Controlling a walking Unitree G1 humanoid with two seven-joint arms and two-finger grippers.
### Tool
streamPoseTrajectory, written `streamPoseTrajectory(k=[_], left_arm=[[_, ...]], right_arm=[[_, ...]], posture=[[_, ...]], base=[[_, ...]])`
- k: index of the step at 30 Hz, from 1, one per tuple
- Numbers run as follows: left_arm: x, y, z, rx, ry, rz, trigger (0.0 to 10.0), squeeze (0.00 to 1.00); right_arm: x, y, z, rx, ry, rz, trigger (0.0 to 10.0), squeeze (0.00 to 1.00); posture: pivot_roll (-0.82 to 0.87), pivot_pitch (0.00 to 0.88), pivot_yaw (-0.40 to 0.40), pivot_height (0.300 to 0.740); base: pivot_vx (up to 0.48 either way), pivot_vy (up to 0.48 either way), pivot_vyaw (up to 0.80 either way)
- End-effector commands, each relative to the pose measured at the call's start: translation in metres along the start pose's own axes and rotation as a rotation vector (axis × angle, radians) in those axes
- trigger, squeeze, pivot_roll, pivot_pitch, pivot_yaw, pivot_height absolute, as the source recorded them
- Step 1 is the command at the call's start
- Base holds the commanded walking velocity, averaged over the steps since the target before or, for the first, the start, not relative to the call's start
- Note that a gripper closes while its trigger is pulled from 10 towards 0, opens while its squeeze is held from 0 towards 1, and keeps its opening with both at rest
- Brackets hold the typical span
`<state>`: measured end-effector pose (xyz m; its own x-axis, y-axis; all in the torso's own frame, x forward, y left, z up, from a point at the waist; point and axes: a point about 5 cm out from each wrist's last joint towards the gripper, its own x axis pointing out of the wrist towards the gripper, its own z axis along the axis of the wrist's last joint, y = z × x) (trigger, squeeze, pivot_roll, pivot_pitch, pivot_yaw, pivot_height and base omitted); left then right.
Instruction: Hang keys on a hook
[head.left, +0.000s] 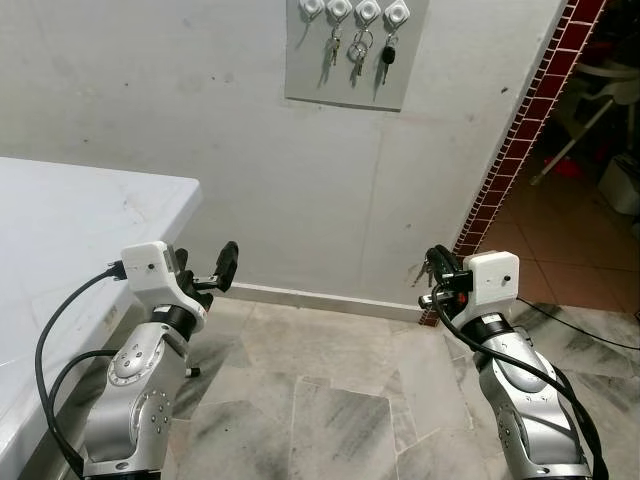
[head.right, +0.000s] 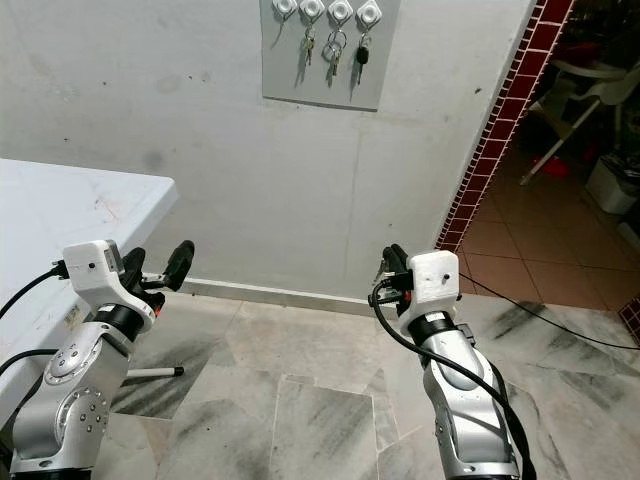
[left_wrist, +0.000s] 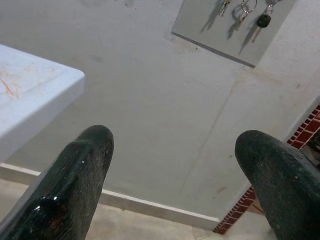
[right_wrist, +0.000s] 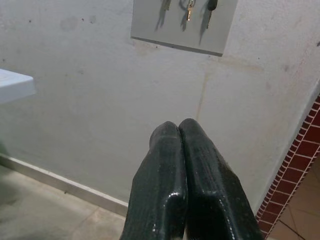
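At the end of your right arm, the right tool (head.left: 436, 262) is raised in front of the wall (head.left: 200, 100), and in its wrist view the two black fingers (right_wrist: 165, 175) press flat against each other with no gap. A small bunch of keys (head.left: 426, 272) seems to hang just beside it in the left eye view, though it is too small for you to tell how it is gripped. Your left tool (head.left: 222, 268) is held up at about the same height, its fingers (left_wrist: 75, 175) spread wide apart and nothing between them. It sits beside the corner of the white counter (head.left: 80, 220), near the skirting along the wall's foot. High on the wall, above and between the two tools, hangs a grey board (head.left: 352, 60) with four white hooks (head.left: 354, 10) in a row. Three sets of keys, one with a black head (head.left: 387, 55), dangle from them, well apart from both tools. To your right, a red brick edge (head.left: 520, 140) borders a doorway onto a tiled floor (head.left: 570, 240).
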<state>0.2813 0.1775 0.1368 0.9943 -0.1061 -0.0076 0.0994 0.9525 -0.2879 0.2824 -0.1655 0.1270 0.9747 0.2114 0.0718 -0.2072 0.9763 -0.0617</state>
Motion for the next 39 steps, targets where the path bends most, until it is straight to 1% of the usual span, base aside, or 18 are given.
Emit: streamPoseTrajectory(k=[1, 14, 39], left_arm=[[0.004, -0.001, 0.005, 0.026, -0.011, -0.009, 10.0, 0.0], [0.01, 0.002, 0.013, 0.058, -0.009, -0.035, 10.0, 0.0], [0.013, 0.002, 0.023, 0.091, 0.009, -0.071, 10.0, 0.0]], right_arm=[[0.003, -0.003, 0.008, -0.002, -0.031, -0.023, 10.0, 0.0], [0.0, 0.0, 0.004, 0.02, -0.037, -0.064, 10.0, 0.0], [0.0, 0.009, -0.001, 0.05, -0.048, -0.096, 10.0, 0.0]], posture=[[0.02, 0.0, -0.025, 0.732], [0.02, 0.0, 0.03, 0.732], [0.03, 0.0, 0.091, 0.732]], base=[[0.0, 0.0, 0.0], [0.0, 0.0, 0.0], [0.0, 0.0, 0.0]])
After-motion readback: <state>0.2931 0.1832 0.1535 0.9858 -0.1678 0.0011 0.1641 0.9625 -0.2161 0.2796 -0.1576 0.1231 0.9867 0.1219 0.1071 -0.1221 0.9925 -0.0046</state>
